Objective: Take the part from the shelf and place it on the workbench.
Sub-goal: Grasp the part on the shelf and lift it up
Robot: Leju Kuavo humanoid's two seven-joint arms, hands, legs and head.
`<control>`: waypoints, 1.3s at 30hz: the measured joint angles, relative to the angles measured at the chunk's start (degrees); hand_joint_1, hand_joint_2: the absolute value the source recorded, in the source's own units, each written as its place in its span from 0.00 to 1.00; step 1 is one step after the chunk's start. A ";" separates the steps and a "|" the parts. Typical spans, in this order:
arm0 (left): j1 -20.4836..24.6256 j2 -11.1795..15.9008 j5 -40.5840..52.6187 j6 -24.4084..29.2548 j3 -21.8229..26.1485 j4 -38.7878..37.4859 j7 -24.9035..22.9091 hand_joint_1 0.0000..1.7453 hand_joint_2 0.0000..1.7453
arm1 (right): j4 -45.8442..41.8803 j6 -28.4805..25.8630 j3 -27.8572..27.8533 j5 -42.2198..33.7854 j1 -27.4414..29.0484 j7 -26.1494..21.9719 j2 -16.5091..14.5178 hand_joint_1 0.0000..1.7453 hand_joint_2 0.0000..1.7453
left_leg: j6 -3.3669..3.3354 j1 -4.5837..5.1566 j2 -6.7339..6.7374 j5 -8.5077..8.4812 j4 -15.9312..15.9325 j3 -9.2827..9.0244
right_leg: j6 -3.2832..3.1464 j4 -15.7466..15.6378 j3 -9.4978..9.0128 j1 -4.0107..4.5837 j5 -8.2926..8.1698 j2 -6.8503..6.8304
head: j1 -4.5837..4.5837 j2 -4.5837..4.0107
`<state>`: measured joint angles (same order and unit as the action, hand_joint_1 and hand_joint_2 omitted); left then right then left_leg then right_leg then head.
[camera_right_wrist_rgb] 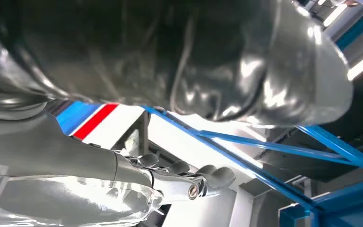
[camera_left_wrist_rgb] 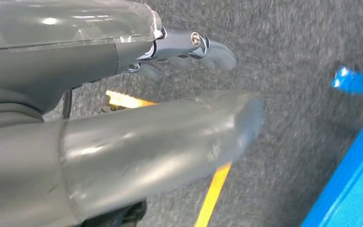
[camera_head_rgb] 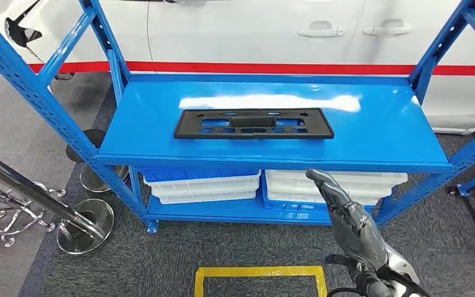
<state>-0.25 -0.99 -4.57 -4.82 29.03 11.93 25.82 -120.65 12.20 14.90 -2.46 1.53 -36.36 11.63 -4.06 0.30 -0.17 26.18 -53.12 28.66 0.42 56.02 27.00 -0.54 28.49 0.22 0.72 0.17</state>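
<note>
The part (camera_head_rgb: 254, 123) is a flat black rectangular plate with cut-outs, lying lengthwise on the middle of the blue shelf (camera_head_rgb: 161, 133). My right hand (camera_head_rgb: 348, 219) rises at the lower right, in front of and below the shelf's front edge, fingers stretched out and holding nothing. In the right wrist view that hand (camera_right_wrist_rgb: 179, 177) shows straight fingers against blue shelf beams. My left hand (camera_left_wrist_rgb: 170, 109) hangs over grey carpet with its fingers extended and apart, nothing in it.
White and blue trays (camera_head_rgb: 205, 184) are stacked on the shelf's lower level. Blue uprights (camera_head_rgb: 31, 86) flank the shelf. A chrome stand (camera_head_rgb: 80, 230) is at the left. A yellow floor marking (camera_head_rgb: 260, 278) lies on the carpet in front. A white car (camera_head_rgb: 284, 31) stands behind.
</note>
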 joint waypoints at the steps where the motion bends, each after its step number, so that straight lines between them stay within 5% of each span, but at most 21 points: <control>1: 0.01 -0.01 0.04 -0.02 0.01 0.00 0.02 0.00 0.00 | -0.01 0.00 -0.03 0.01 0.00 -0.01 0.00 0.00 0.00 | 0.03 -0.06 0.01 0.03 0.13 -0.33 | 0.05 0.74 0.34 0.05 0.40 0.00 | -0.02 0.00; 3: 0.05 -0.05 0.26 -0.05 0.03 0.00 0.07 0.00 0.00 | -0.07 -0.01 -0.38 0.04 0.02 -0.01 0.01 0.00 0.00 | 0.04 -0.17 0.02 0.29 0.35 -1.12 | 0.29 5.44 3.04 -0.03 2.65 0.01 | -0.01 0.00; 5: 0.09 -0.09 0.51 -0.06 0.06 0.00 0.11 0.00 0.00 | -0.11 -0.02 -0.75 0.06 0.21 -0.01 0.02 0.00 0.00 | 0.02 -0.16 0.00 0.91 0.39 -1.98 | 0.74 13.21 8.29 -0.15 5.54 0.03 | 0.00 0.00; 7: 0.05 -0.14 0.61 -0.06 0.18 0.00 0.12 0.00 0.00 | -0.11 -0.02 -0.90 0.06 0.50 -0.01 0.02 0.00 0.00 | 0.25 -0.29 -0.05 1.78 0.55 -3.24 | 1.19 15.97 11.56 -0.30 5.09 0.01 | 0.00 0.00; 10: 0.10 -0.31 0.78 -0.20 0.45 0.00 0.20 0.00 0.00 | -0.10 0.01 -1.31 0.05 0.70 -0.02 0.02 0.00 0.00 | 1.08 -0.72 -0.19 3.57 0.77 -5.69 | 1.62 6.01 9.34 -0.66 -2.75 -0.18 | -0.01 0.00; 11: 0.16 -0.34 0.85 -0.27 0.54 0.00 0.25 0.00 0.00 | -0.09 0.04 -1.47 0.05 0.73 -0.01 0.02 0.00 0.00 | 1.45 -0.75 -0.28 4.16 0.92 -6.26 | 1.45 2.74 8.34 -0.74 -4.11 -0.30 | -0.02 0.00; 13: 0.27 -0.34 0.97 -0.42 0.73 0.00 0.36 0.00 0.00 | -0.14 0.10 -1.80 0.02 0.83 -0.02 0.02 0.00 0.00 | 2.26 -0.63 -0.29 4.95 1.27 -7.11 | 0.74 -0.03 7.58 -0.75 -4.62 -0.29 | -0.01 0.00; 16: 0.31 -0.38 1.20 -0.59 0.88 0.00 0.47 0.00 0.00 | -0.28 0.27 -2.19 -0.03 0.96 -0.05 0.02 0.00 0.00 | 3.13 -0.56 -0.16 5.41 0.07 -7.79 | -0.69 -0.13 6.55 -0.85 -4.41 0.14 | 0.00 0.00; 18: 0.49 -0.40 1.45 -0.66 0.90 0.00 0.51 0.00 0.00 | -0.33 0.32 -2.32 -0.04 1.01 -0.05 0.02 0.00 0.00 | 3.63 -0.71 -0.08 7.52 -4.99 -5.13 | -1.32 -0.04 5.63 -0.77 -3.97 0.13 | 0.01 0.00; 20: 0.60 -0.41 1.65 -0.72 0.91 0.00 0.53 0.00 0.00 | -0.35 0.36 -2.49 -0.05 1.04 -0.05 0.02 0.00 0.00 | 3.99 -0.76 -0.03 11.03 -13.32 0.40 | -1.60 -0.01 5.16 -0.53 -3.29 0.13 | 0.01 0.00; 22: 0.41 -0.44 1.73 -0.79 0.92 0.00 0.54 0.00 0.00 | -0.35 0.53 -2.63 -0.06 1.10 -0.05 0.02 0.00 0.00 | 3.77 -0.68 -0.03 12.61 -17.78 4.59 | -1.73 -0.02 4.34 -0.21 -2.51 0.25 | 0.01 0.00; 24: 0.23 -0.46 1.82 -0.88 0.94 0.00 0.54 0.00 0.00 | -0.36 0.83 -2.70 -0.08 1.12 -0.05 0.02 0.00 0.00 | 2.58 -0.27 -0.04 9.14 -14.03 5.02 | -1.82 -0.21 2.76 0.31 -1.55 0.36 | 0.02 0.00; 27: 0.16 -0.19 2.12 -1.01 0.98 -0.01 0.57 0.00 0.00 | -0.32 1.04 -2.79 -0.10 1.07 -0.07 0.02 0.00 0.00 | -0.79 1.42 -0.62 0.29 -3.54 2.99 | -1.84 -1.17 0.46 0.82 -0.37 0.40 | -0.06 0.00; 29: 0.09 0.00 2.27 -1.07 1.01 -0.02 0.63 0.00 0.00 | -0.34 1.05 -2.97 -0.10 1.09 -0.09 0.02 0.00 0.00 | -1.91 2.07 -1.13 -1.12 -1.34 2.48 | -1.47 -1.29 -0.27 0.84 -0.31 0.65 | -0.09 0.00; 31: 0.14 -0.01 2.30 -1.08 1.02 -0.02 0.68 0.00 0.00 | -0.45 1.06 -3.23 -0.09 1.12 -0.13 0.02 0.00 0.00 | -1.89 1.77 -0.96 -1.42 -0.14 1.24 | -1.07 -0.47 -0.39 0.82 -0.11 0.71 | -0.05 0.00; 33: 0.26 -0.03 2.31 -1.08 1.03 -0.02 0.71 0.00 0.00 | -0.52 1.05 -3.49 -0.09 1.06 -0.17 0.03 0.00 0.00 | -1.61 1.38 -0.82 -1.50 0.49 0.01 | -0.58 3.12 1.18 0.72 1.83 0.55 | -0.07 0.00; 36: 0.34 -0.14 2.52 -1.08 1.03 -0.02 0.75 0.00 0.00 | -0.47 1.02 -3.76 -0.02 1.44 0.58 0.12 0.00 0.00 | -1.31 1.26 -0.72 -0.73 0.37 -0.65 | 0.30 13.68 7.86 0.20 6.48 0.41 | -0.07 0.00; 37: 0.31 -0.21 2.66 -1.08 1.04 -0.02 0.77 0.00 0.00 | -0.36 1.02 -3.82 0.03 1.69 1.19 0.24 0.00 0.00 | -1.15 1.21 -0.72 -0.33 0.29 -0.98 | 0.58 15.45 9.61 0.02 6.72 0.36 | -0.07 0.00; 39: 0.24 -0.34 2.95 -1.07 1.05 -0.02 0.77 0.00 0.00 | 0.06 1.10 -3.91 0.21 2.11 2.75 0.61 0.00 0.00 | -0.77 1.07 -0.81 0.67 0.14 -2.08 | 0.94 12.56 9.96 -0.25 3.29 0.20 | -0.07 0.00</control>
<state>-0.01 -1.33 -1.62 -5.89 30.08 11.91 26.59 -120.59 13.29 10.98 -2.25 3.64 -33.61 12.23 -4.83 1.37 -0.97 26.85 -52.99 26.58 1.36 68.58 36.96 -0.79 31.77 0.42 0.66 0.17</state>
